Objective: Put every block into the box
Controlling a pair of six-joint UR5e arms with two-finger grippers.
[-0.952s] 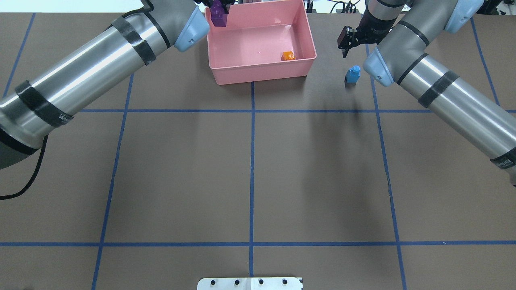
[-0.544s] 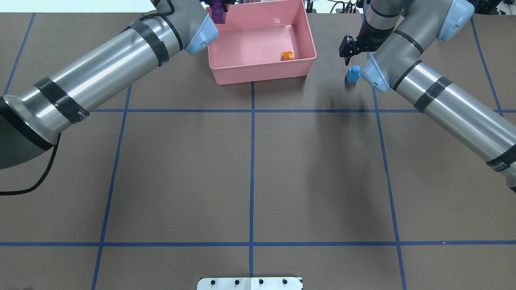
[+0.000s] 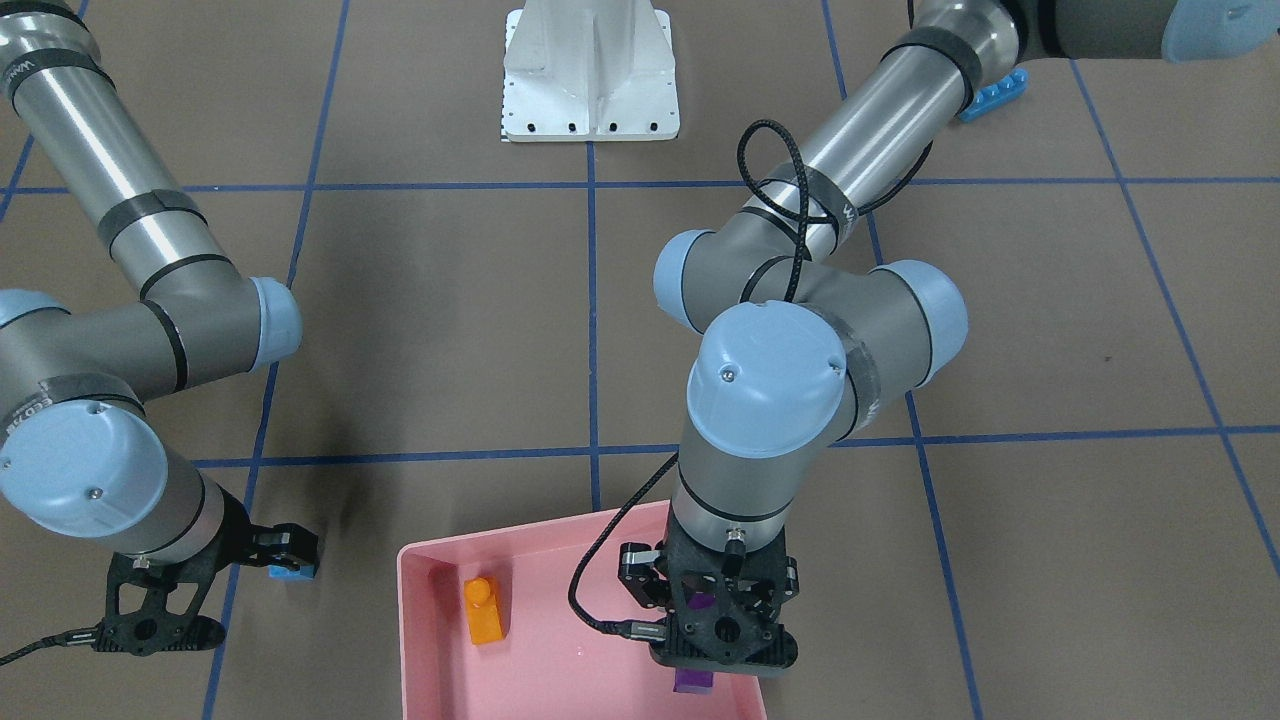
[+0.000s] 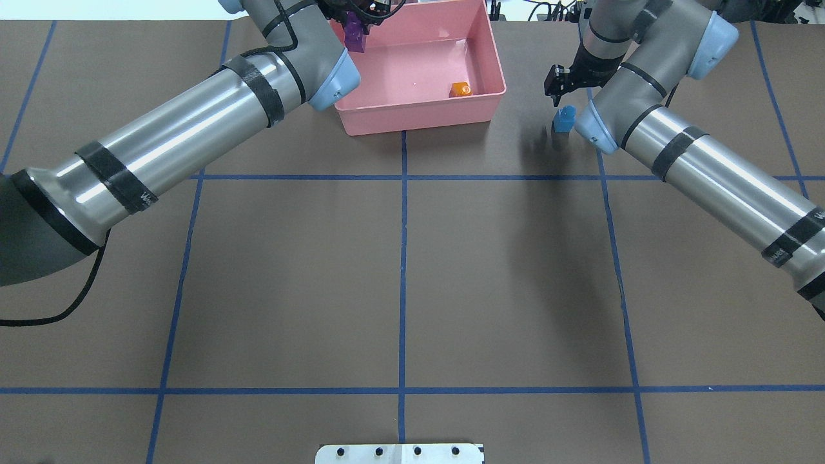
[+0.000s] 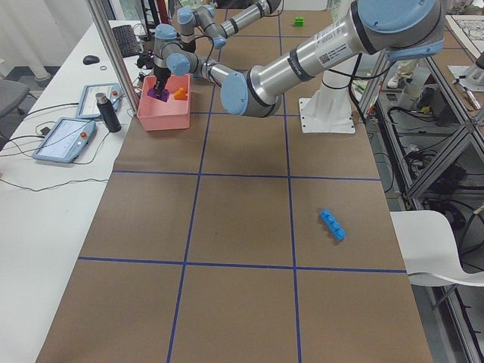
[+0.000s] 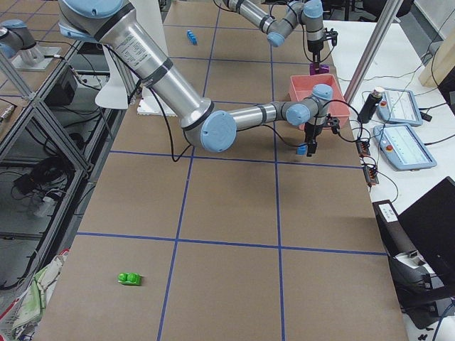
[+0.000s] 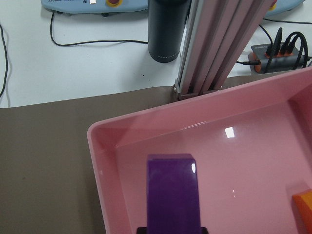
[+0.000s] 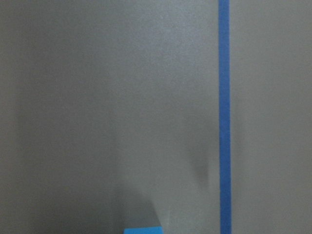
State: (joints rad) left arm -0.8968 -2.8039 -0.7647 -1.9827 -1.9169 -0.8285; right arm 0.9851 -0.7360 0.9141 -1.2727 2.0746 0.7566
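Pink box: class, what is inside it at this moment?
An orange block lies on the floor of the pink box, near a corner. The left gripper holds a purple block over the opposite end; the floor beneath it is covered from view.

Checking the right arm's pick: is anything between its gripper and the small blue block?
Nothing visible stands between them. The right gripper hangs just above the small blue block, which stands by itself on the brown table. The pink box sits apart, off to the block's side.
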